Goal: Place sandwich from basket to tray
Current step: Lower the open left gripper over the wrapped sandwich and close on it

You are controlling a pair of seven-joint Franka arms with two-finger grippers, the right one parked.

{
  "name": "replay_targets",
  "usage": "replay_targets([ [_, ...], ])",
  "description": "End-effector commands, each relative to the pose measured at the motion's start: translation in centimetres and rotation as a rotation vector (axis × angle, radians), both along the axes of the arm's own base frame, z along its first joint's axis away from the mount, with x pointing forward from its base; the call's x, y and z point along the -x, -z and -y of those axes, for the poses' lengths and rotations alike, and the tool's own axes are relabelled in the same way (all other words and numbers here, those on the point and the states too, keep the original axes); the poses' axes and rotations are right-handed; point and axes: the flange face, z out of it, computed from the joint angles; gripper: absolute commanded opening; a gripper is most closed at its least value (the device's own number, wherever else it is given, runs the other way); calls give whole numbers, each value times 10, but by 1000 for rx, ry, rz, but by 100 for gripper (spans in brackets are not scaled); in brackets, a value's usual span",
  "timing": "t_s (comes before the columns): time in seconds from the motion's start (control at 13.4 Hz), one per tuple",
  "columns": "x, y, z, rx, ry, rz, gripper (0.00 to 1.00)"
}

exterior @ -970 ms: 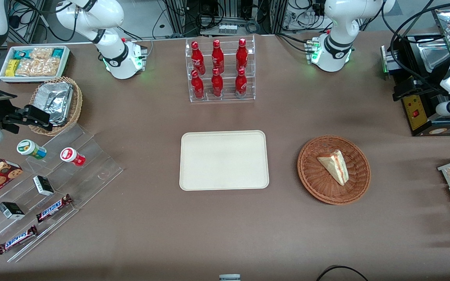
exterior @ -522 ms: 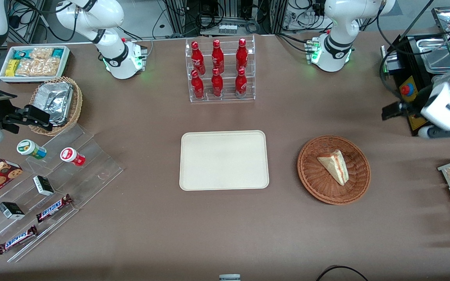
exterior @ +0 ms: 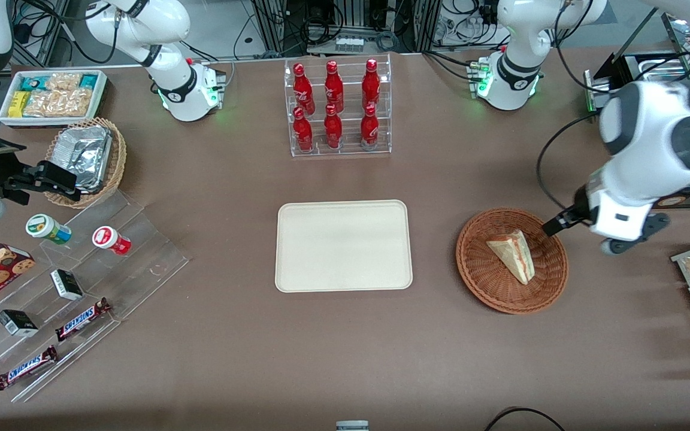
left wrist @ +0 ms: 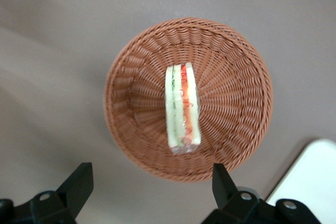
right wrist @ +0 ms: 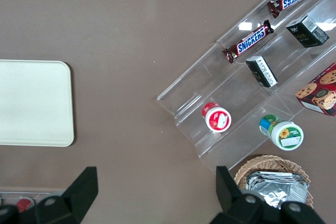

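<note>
Your left arm's gripper (left wrist: 152,190) hangs above the brown bench (exterior: 345,353), at the edge of the reddish-brown basket (exterior: 489,287) that faces the working arm's end, fingers (left wrist: 79,182) spread wide and holding nothing. In the front view, at right of centre in the frame, the sandwich (exterior: 513,256) lies in the basket, a pale wedge with its striped edge turned toward the arm. You get the clearer look from the wrist camera: the sandwich (left wrist: 182,108) sits in the middle of the basket (left wrist: 136,77), showing its red and green filling layers between bread slices, with a corner of the tray (left wrist: 310,182) just beside the basket's rim. Only the front view shows you the whole cream tray (exterior: 288,281), bare at frame centre, well apart from the basket, and the rack of red bottles (exterior: 336,108) at upper centre, farther from the camera.
</note>
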Motion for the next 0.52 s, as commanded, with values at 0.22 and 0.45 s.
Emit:
replay_targets([
  [0.22,25,76,11,1,-197,102,100],
  [0.45,21,106,14,-35,-148,86,100],
])
